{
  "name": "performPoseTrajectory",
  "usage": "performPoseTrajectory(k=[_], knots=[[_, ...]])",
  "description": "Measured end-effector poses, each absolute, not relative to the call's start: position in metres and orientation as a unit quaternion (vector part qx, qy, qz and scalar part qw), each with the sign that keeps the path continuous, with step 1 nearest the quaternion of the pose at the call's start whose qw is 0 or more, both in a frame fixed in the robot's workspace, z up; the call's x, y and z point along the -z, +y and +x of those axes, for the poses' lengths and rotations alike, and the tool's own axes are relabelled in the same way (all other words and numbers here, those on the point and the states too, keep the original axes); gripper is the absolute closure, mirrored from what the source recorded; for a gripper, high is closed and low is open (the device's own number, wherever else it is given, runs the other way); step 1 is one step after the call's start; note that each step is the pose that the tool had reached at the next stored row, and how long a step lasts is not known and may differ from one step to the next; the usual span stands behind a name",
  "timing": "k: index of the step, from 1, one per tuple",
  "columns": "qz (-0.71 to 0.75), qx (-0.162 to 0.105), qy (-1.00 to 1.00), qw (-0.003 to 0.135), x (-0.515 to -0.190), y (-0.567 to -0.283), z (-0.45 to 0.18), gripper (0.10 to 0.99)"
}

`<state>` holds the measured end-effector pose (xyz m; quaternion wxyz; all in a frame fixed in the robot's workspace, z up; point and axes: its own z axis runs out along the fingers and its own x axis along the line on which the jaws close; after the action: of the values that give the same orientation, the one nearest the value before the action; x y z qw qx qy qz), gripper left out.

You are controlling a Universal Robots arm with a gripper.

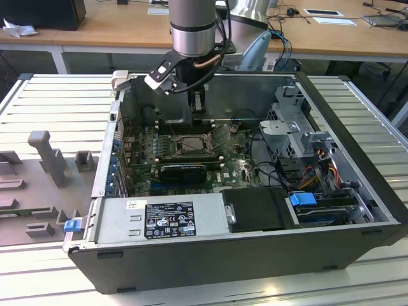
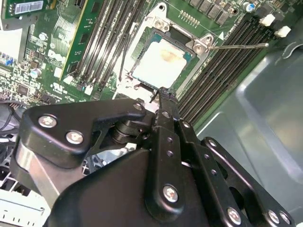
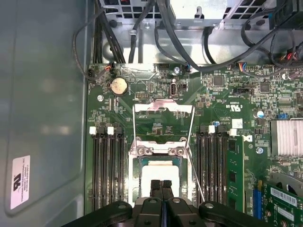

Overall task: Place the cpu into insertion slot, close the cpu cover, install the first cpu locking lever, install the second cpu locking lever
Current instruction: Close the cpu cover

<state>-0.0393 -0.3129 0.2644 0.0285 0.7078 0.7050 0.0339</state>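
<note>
The chief risk, as I judge it, is the closed hand (image 3: 161, 183) bearing down on the cpu (image 2: 158, 64) off-centre: its two fingers are pressed together with nothing between them, and they hang just above the chip's near edge, so a skewed push could tilt the chip in the insertion slot (image 2: 177, 37) and harm the contacts beneath. A second hazard is the thin locking levers (image 3: 193, 125), which stand free on either side; the narrow fingertips could slip off such a wire, or catch one and drag it against the memory slots (image 3: 106, 170) that flank the socket. The cpu cover (image 3: 163, 108) is swung open beyond the socket, its square window showing the green board through it, so if the chip were not flat the cover would bind on closing. The cpu itself lies inside the slot, a flat square with a pale silver-grey top that carries a faint brownish smudge near its middle. It looks level with the frame around it, though the hand hides part of its near edge in the first wrist view.
</note>
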Motion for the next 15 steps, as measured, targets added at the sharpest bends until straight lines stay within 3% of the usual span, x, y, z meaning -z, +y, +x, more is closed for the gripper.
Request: performPoseTrajectory(k=[15], knots=[[0.708, -0.034, 0.705, 0.028, -0.265, -0.313, -0.014, 0.98]])
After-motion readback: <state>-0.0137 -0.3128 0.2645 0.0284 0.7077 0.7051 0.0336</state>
